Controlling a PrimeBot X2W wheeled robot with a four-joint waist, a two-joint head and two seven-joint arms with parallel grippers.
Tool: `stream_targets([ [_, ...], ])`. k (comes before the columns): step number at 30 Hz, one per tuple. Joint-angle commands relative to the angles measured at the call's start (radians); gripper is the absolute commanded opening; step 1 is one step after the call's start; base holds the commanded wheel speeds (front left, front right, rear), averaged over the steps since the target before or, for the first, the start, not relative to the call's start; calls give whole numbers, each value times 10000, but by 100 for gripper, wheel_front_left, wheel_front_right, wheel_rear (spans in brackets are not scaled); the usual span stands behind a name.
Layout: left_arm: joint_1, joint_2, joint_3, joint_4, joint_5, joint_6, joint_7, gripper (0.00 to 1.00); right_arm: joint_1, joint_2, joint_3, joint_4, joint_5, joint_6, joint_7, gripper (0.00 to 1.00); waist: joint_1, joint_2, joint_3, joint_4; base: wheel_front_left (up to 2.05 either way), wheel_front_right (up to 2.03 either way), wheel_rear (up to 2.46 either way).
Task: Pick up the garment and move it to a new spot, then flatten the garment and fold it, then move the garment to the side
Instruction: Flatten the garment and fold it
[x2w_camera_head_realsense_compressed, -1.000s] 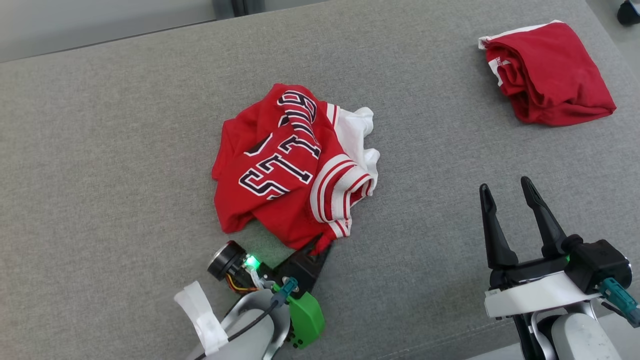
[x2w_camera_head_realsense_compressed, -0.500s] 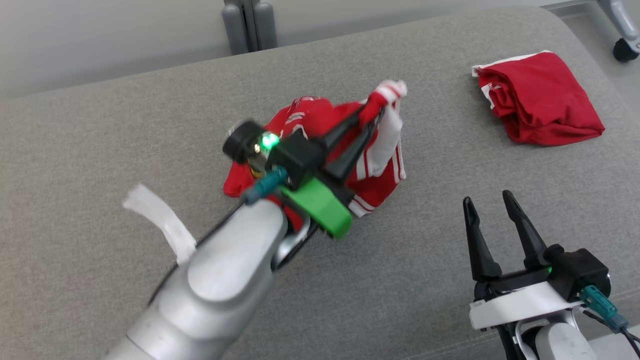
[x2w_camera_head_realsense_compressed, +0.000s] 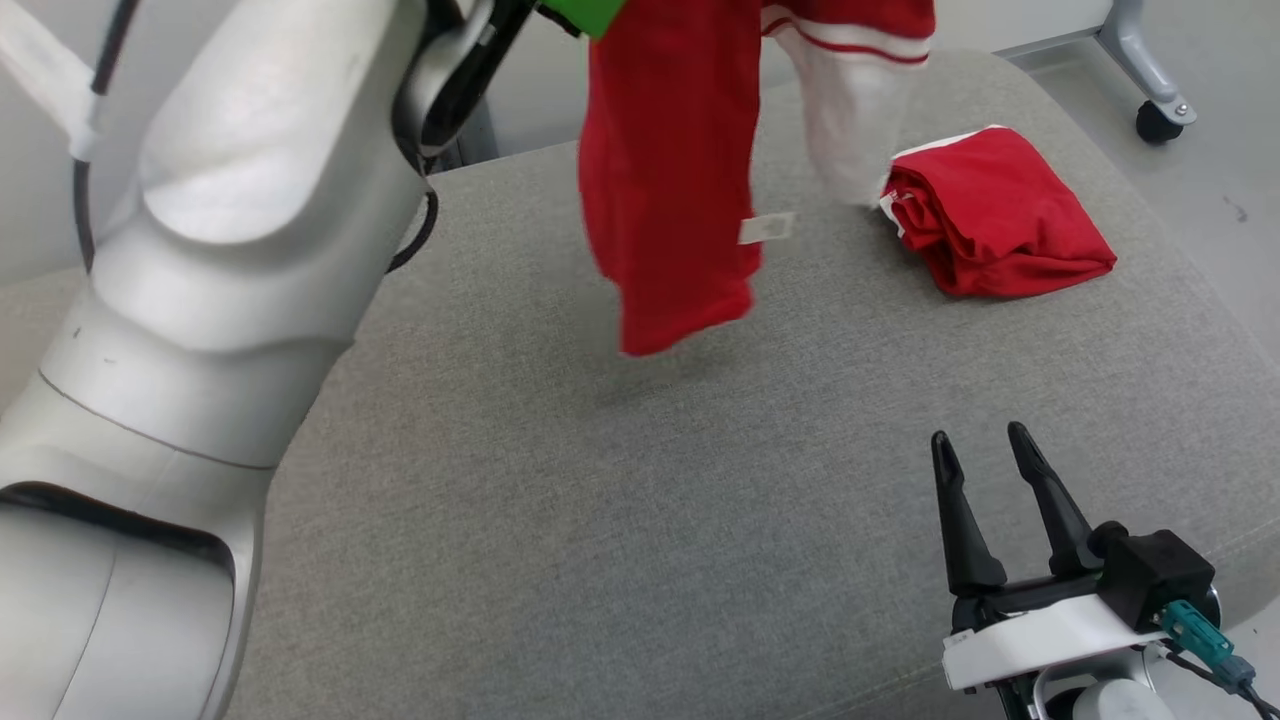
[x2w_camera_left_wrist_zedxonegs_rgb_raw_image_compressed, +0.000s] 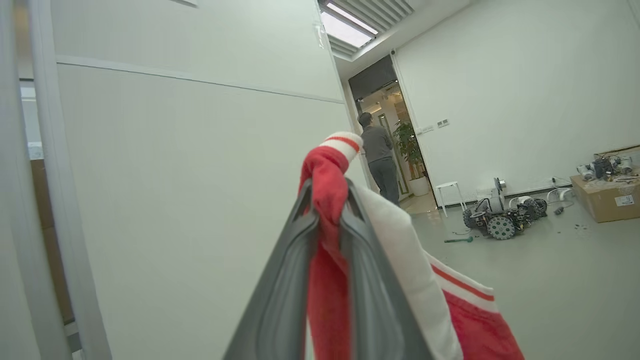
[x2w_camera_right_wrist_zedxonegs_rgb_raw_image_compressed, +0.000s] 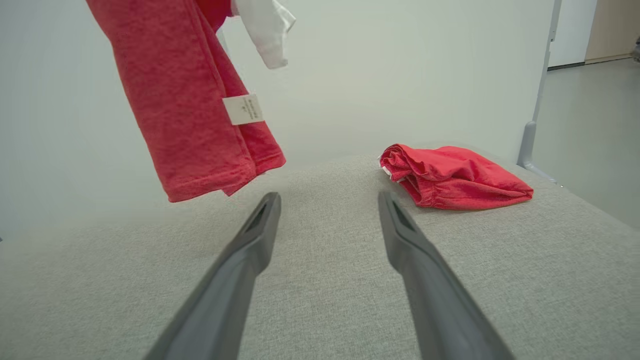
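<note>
The left hand (x2w_camera_left_wrist_zedxonegs_rgb_raw_image_compressed: 327, 195) is clamped on a bunched fold of the red-and-white jersey (x2w_camera_left_wrist_zedxonegs_rgb_raw_image_compressed: 327, 165). Its two grey fingers (x2w_camera_left_wrist_zedxonegs_rgb_raw_image_compressed: 280, 280) are pressed together on the red cloth, and a striped white cuff pokes out above the tips. From that grip the jersey (x2w_camera_head_realsense_compressed: 670, 200) hangs down in the air, a long red panel on one side and a white sleeve with red stripes on the other. A small white label (x2w_camera_head_realsense_compressed: 766, 228) is sewn near the red panel's edge. The lower hem hangs clear of the grey padded bench (x2w_camera_head_realsense_compressed: 600, 520) and casts a soft shadow on it. The pale left arm (x2w_camera_head_realsense_compressed: 230, 200) rises large at the near left of the head view. The right hand (x2w_camera_head_realsense_compressed: 978, 440) sits low at the bench's near right edge. Its fingers are spread apart with nothing between them, and it is well apart from the jersey. In the right wrist view the same hand (x2w_camera_right_wrist_zedxonegs_rgb_raw_image_compressed: 328, 197) points across the bench, with the hanging jersey (x2w_camera_right_wrist_zedxonegs_rgb_raw_image_compressed: 190, 115) up to its left. A second, folded red garment (x2w_camera_head_realsense_compressed: 1000, 215) lies on the far right part of the bench. Beyond the left hand, a person (x2w_camera_left_wrist_zedxonegs_rgb_raw_image_compressed: 377, 155) stands by a doorway, and a small wheeled robot (x2w_camera_left_wrist_zedxonegs_rgb_raw_image_compressed: 495, 220) and a cardboard box (x2w_camera_left_wrist_zedxonegs_rgb_raw_image_compressed: 607, 192) rest on the floor.
</note>
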Motion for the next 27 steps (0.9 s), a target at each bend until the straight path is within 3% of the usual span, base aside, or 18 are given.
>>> stream_targets([
  [1, 56, -9, 188, 213, -200, 26, -77, 0, 168, -10, -79, -7, -69, 0, 0, 100, 0, 0, -153, 34, 0, 0, 0],
  [6, 2143, 337, 777, 368, -1098, 26, -150, 0, 229, -1, -236, 11, -118, 0, 0, 100, 0, 0, -249, 425, 0, 0, 0],
  [13, 7672, 910, 2588, -800, -1521, 223, -155, 0, 357, -17, -582, -36, -179, 0, 0, 100, 0, 0, -28, 1357, 0, 0, 0],
  [20, 11151, 373, 4838, -1149, -641, 368, -156, 0, 81, -103, -620, -2, -228, 0, 0, 100, 0, 0, 102, 2031, 0, 0, 0],
  [26, 12073, -161, 5794, -826, 298, 473, -157, 0, 152, -137, -544, 40, -231, 0, 0, 100, 0, 0, 51, 2378, 0, 0, 0],
  [27, 12110, -213, 5883, -717, 411, 571, -157, 7, 166, -146, -542, 49, -219, 0, 0, 100, 0, 0, 45, 2399, 0, 0, 0],
])
